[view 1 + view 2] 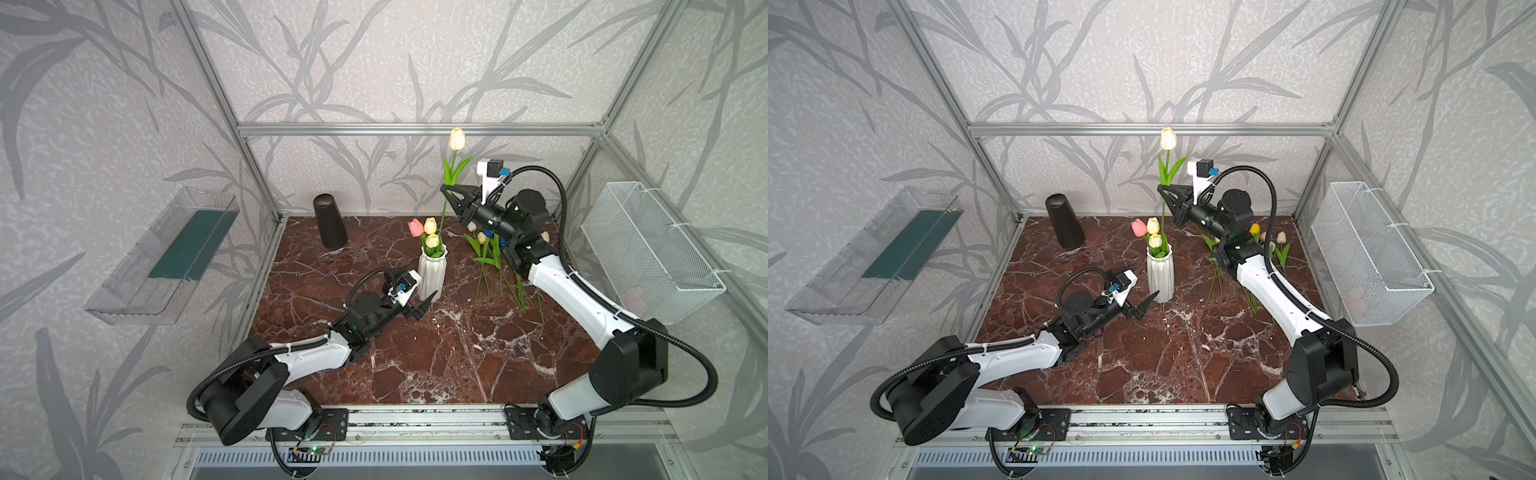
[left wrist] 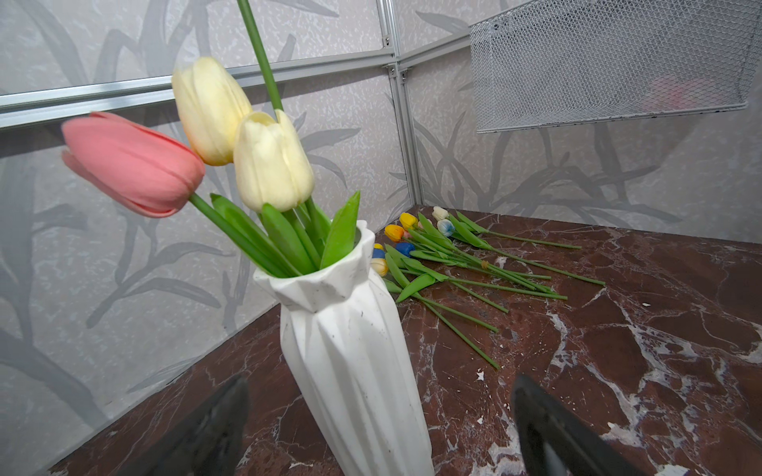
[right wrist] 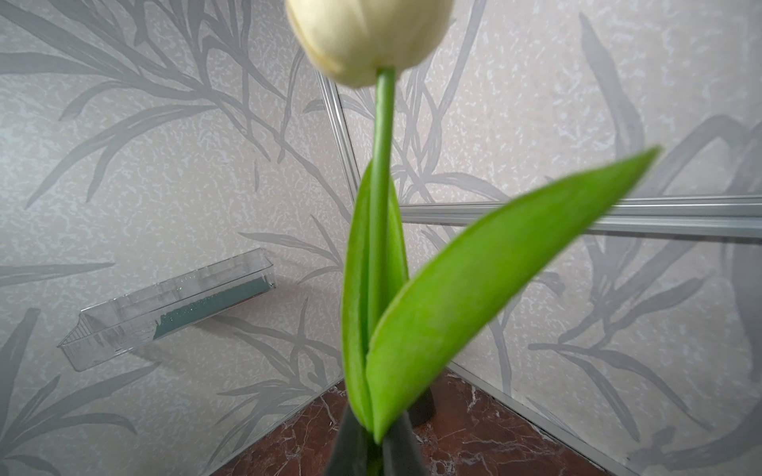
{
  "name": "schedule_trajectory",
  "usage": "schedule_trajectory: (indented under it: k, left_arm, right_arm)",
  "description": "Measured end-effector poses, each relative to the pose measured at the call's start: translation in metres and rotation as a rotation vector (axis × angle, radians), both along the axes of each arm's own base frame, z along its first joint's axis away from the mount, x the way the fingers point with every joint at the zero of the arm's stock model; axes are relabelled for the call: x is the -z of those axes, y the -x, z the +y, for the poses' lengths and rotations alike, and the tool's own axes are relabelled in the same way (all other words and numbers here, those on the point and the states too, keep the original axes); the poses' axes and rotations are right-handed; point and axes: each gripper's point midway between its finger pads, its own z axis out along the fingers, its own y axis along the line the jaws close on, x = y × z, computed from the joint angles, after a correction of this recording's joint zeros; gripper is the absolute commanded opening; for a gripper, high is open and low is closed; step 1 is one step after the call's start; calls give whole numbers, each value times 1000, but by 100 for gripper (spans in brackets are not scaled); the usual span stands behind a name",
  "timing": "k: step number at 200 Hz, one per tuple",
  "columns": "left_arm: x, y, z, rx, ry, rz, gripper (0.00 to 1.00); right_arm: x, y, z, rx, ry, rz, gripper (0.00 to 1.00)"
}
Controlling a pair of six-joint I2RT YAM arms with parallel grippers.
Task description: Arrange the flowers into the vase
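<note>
Vase (image 2: pixel 350 350) is holding three tulips (image 2: pixel 268 165); I am pinching a fourth tulip (image 1: pixel 457 138) in right fingers (image 1: pixel 445 190), left fingers (image 1: pixel 420 306) spread empty; remaining flowers (image 2: pixel 453 255) are lying on counter (image 2: pixel 618 329).

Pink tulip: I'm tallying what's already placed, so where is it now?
In both top views the pink tulip stands in the white vase mid-table, leaning left of two cream tulips, with the open left gripper at the vase's side.

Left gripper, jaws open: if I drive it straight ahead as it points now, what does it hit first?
The white vase: it stands dead ahead of the left gripper, centred between the open fingers, high on its body. Contact looks close, though exact depth is unclear.
</note>
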Motion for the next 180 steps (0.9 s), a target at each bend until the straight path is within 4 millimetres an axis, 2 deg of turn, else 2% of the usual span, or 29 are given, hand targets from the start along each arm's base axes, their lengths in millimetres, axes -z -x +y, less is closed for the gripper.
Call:
schedule_trajectory:
  k: [37,78,97,152,180]
  left_arm:
    - [0,0,0,-1,3,-3,99]
    - [1,0,1,-4,3,-3,99]
    - [4,-1,0,-4,1,0,99]
    - [9,-2,-1,-4,-7,10,99]
    - [9,-2,-1,-4,-8,10,99]
  right_arm:
    - [4,-1,0,10,10,-6,0]
    - [36,-6,-1,34,60,32,0]
    - [46,-7,-2,44,77,36,0]
    - [54,3,-3,27,74,-5,0]
    - [50,7,-1,8,68,-29,0]
